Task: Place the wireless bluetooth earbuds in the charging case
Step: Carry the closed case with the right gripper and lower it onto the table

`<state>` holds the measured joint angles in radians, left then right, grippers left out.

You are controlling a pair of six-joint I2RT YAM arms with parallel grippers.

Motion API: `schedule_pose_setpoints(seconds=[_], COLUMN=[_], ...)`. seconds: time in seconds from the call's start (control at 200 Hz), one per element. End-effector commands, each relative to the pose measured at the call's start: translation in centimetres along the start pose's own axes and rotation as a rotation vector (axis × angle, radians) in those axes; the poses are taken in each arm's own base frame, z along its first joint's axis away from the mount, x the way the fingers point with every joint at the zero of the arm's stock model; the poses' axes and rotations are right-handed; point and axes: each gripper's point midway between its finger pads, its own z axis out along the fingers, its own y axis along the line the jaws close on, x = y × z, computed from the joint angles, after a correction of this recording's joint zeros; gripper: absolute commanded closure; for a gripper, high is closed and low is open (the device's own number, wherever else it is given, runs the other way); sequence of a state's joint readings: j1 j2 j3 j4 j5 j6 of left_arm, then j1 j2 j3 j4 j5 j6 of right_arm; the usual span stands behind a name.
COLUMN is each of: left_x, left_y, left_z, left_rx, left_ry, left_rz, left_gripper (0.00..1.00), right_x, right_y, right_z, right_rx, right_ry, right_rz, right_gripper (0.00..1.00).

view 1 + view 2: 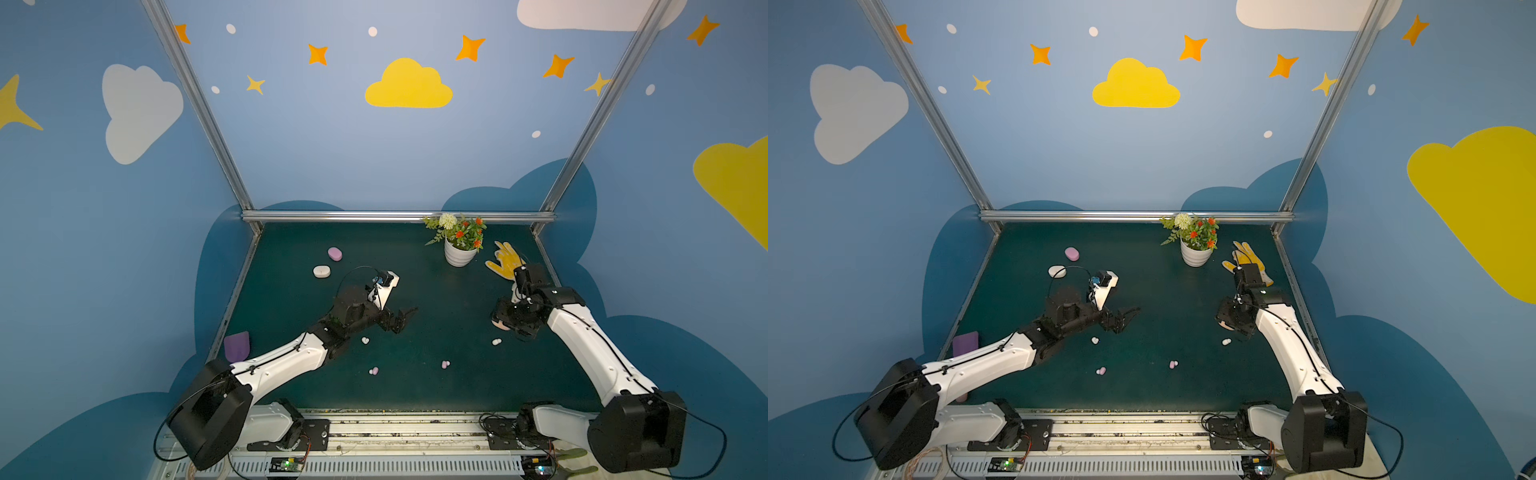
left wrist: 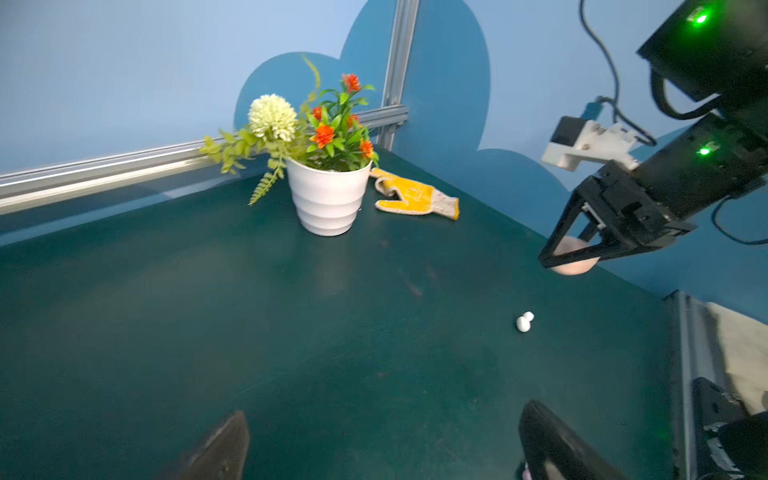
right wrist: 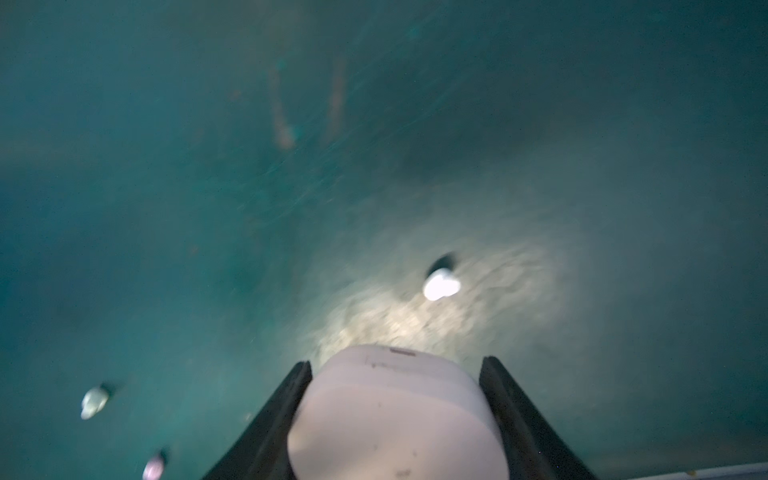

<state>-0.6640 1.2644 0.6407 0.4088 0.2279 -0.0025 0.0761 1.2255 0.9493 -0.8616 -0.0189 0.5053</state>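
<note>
My right gripper (image 1: 504,322) (image 3: 395,363) is shut on a peach-pink pebble-shaped charging case (image 3: 395,415) (image 2: 572,266), held just above the green mat. A white pair of earbuds (image 1: 496,342) (image 2: 524,322) (image 3: 441,284) lies right next to it. My left gripper (image 1: 405,316) (image 2: 382,449) hovers open and empty near the middle of the mat. Another white pair (image 1: 365,340) lies just in front of it. Two lilac-pink pairs (image 1: 373,370) (image 1: 445,364) lie nearer the front edge. In both top views the held case is mostly hidden by the gripper.
A lilac case (image 1: 334,253) and a white case (image 1: 321,271) rest at the back left. A white flower pot (image 1: 459,254) and a yellow glove (image 1: 504,259) stand at the back right. A purple pad (image 1: 237,346) lies by the mat's left edge.
</note>
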Motion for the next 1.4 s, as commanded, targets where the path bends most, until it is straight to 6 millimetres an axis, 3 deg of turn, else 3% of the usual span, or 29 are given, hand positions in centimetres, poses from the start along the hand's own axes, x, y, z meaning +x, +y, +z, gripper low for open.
schedule_pose_setpoints(seconds=[0.0, 0.245, 0.556, 1.041, 1.282, 1.397], left_x=[1.0, 1.1, 1.5, 2.4, 2.1, 2.1], left_y=[2.1, 4.4, 5.0, 5.4, 5.9, 5.9], left_z=[-0.9, -1.8, -1.9, -1.2, -1.3, -1.4], left_rx=[-0.100, -0.238, -0.271, -0.284, -0.301, -0.304], left_ry=[0.032, 0.022, 0.066, 0.124, 0.117, 0.105], left_rz=[0.008, -0.008, -0.050, -0.087, -0.086, -0.076], left_gripper=[0.00, 0.00, 0.00, 0.00, 0.00, 0.00], right_x=[-2.1, -3.4, -3.6, -2.3, -1.5, -1.3], right_y=[-2.3, -7.4, -11.3, -12.2, -12.2, -12.2], right_z=[1.3, 3.8, 6.2, 8.9, 9.8, 9.8], right_rx=[0.038, 0.118, 0.223, 0.225, 0.219, 0.216], right_ry=[-0.066, -0.057, -0.029, 0.063, 0.109, 0.116], right_rz=[0.045, 0.183, 0.231, 0.267, 0.279, 0.278], right_gripper=[0.52, 0.51, 0.51, 0.50, 0.46, 0.39])
